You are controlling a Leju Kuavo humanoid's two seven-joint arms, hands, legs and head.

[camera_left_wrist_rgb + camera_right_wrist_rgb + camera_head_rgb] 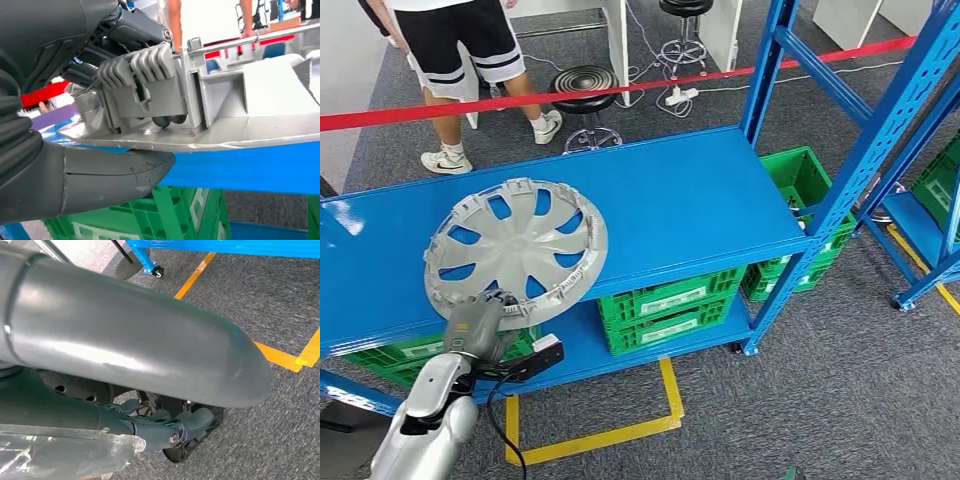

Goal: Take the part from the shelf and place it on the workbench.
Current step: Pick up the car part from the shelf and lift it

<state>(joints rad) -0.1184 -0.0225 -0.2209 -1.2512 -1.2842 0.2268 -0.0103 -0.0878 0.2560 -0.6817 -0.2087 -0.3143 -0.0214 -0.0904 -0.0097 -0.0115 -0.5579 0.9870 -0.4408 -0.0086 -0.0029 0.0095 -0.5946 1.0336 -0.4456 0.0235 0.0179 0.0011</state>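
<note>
Hubcap [515,248] on blue shelf [682,200], green crates [671,305] below, person [463,50] behind.

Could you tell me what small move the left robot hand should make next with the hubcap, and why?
Probably lift the hubcap slightly and draw it back off the blue shelf. The left robot hand already clamps its near rim, thumb beneath and fingers on top, while most of the hubcap lies flat on the shelf, so it needs clearance before carrying.

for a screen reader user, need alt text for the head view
The robot's left hand grips the near rim of a grey wheel cover lying on a blue shelf. Green crates sit below; a person stands behind.
</note>
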